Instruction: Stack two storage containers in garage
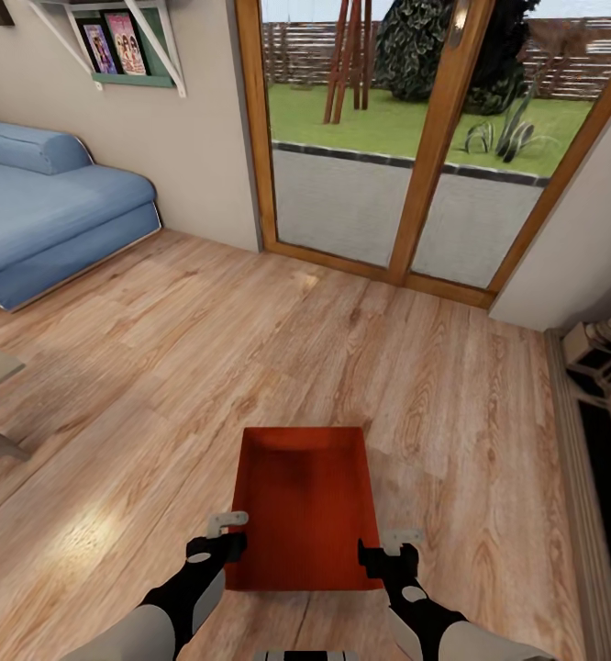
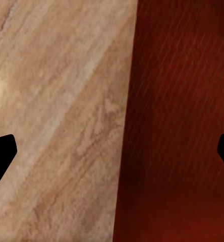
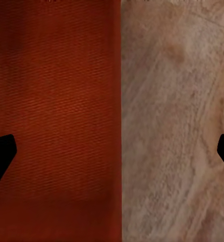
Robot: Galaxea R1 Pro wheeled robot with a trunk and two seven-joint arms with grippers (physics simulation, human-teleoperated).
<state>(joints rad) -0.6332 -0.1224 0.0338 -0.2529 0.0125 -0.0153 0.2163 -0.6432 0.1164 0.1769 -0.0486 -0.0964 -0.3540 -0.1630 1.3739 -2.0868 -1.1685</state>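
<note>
— Wood planks cover the floor (image 1: 205, 367) of this room. What else is around?

— Over on the left sits a blue sofa (image 1: 49, 216). Above it hangs a shelf (image 1: 127, 46) with pictures. Straight ahead are big glass doors (image 1: 416, 138) with wood frames, and green grass shows through them.

— Where is the red bin?

— One red bin (image 1: 304, 509) is low in the middle of the head view, right in front of the robot, between its two arms. It is shallow and has no lid. Nothing is inside it.

— What is the left gripper (image 1: 221, 535) doing?

— It is at the bin's left wall, near the close corner. In the left wrist view its black fingers (image 2: 2, 156) are spread wide, one over the floor (image 2: 56, 121) and one over the red inside of the bin (image 2: 177, 121). The wall's edge runs between them.

— And the right gripper (image 1: 388, 548)?

— It is at the right wall, the same way. Its fingers (image 3: 1, 159) are wide apart too, with the bin (image 3: 56, 111) on one side and the floor (image 3: 177, 121) on the other. Neither one squeezes the wall.
</note>
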